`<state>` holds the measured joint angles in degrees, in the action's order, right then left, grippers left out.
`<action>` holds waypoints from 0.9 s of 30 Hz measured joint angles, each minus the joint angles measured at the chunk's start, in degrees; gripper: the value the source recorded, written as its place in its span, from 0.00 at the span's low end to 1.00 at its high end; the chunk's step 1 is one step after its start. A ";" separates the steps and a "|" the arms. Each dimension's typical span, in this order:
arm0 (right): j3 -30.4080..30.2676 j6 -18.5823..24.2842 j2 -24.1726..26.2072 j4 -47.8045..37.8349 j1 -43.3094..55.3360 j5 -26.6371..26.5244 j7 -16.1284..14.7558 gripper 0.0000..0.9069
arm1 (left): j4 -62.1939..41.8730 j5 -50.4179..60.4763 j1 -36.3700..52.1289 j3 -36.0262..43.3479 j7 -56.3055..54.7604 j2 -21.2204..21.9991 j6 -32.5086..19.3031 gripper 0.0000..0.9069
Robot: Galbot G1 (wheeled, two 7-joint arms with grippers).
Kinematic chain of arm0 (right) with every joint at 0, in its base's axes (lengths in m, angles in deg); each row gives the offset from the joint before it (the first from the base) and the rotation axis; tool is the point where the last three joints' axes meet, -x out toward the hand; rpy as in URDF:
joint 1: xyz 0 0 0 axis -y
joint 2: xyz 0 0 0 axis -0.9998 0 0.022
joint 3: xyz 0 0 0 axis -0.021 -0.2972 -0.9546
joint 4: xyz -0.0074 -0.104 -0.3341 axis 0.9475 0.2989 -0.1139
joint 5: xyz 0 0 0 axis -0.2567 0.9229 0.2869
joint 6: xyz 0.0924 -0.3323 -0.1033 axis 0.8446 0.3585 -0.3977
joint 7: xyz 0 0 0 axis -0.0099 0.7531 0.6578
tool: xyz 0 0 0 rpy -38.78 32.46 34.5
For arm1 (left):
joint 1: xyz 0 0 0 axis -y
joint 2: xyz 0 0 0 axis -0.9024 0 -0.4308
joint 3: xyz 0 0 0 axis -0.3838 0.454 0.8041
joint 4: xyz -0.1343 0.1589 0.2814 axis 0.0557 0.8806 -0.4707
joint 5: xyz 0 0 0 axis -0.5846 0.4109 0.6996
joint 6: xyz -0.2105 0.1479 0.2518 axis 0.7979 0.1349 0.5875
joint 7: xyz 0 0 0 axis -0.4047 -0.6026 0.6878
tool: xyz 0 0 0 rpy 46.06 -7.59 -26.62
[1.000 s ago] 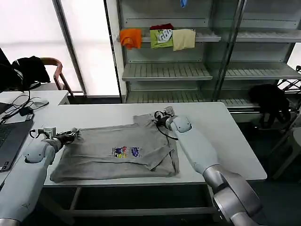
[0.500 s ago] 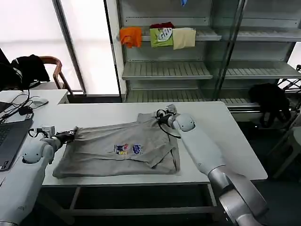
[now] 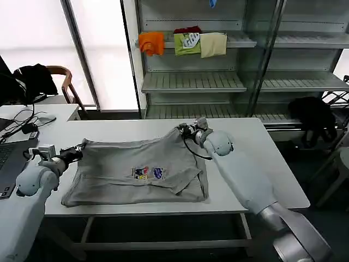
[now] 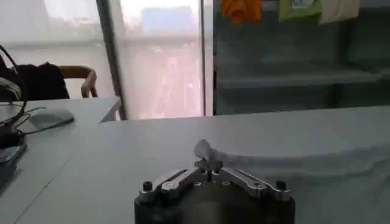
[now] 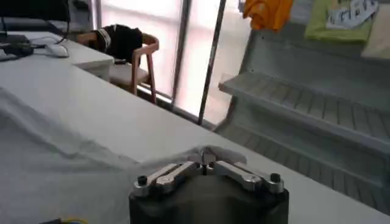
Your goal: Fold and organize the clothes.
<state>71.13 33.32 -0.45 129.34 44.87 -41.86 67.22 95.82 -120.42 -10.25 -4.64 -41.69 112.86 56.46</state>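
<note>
Both my grippers are clamped on the far edge of the grey shirt: my left gripper pinches the shirt's left far corner, my right gripper its right far corner, each with a tuft of cloth nipped between shut fingers. Beneath the shirt, the white table carries only its near part, the far edge held up off the table, chest print facing up near the shirt's middle. I judge this is the start of a fold: next I need to carry both lifted corners evenly toward the shirt's near hem, keeping the edge taut.
</note>
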 measured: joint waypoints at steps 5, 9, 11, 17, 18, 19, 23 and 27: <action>0.34 -0.31 2.93 6.82 -3.53 -1.96 2.49 0.00 | 3.91 -0.78 -4.19 -2.03 -2.27 0.20 -0.90 0.01; 1.20 -0.50 5.53 11.91 -7.22 -2.78 3.64 0.00 | 7.08 -1.32 -7.15 -3.46 -4.87 0.55 -0.85 0.01; 1.59 -0.50 6.65 14.17 -9.13 -2.99 3.92 0.00 | 8.71 -1.45 -8.47 -4.18 -6.08 0.64 -0.55 0.01; 2.91 -0.42 9.82 20.56 -15.05 -3.59 4.76 0.00 | 13.71 -1.15 -12.93 -6.35 -9.29 0.64 0.83 0.02; 3.09 -0.37 10.25 21.43 -15.91 -3.63 4.86 0.00 | 14.52 -1.00 -13.65 -6.69 -9.83 0.66 1.02 0.02; 3.34 -0.35 10.77 22.44 -16.85 -3.71 5.01 0.00 | 15.15 -0.81 -14.32 -7.02 -10.28 0.68 1.13 0.02; 4.11 -0.34 12.30 25.57 -19.97 -3.90 5.35 0.00 | 16.79 -0.03 -16.79 -7.62 -11.83 0.91 1.52 0.02; 4.98 -0.01 13.68 28.26 -23.01 -3.73 5.29 0.00 | 17.85 0.80 -18.66 -8.13 -12.69 1.06 1.70 0.02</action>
<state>76.11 33.31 13.23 157.60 21.86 -45.60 72.51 113.67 -119.62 -28.91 -12.77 -54.38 113.91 58.16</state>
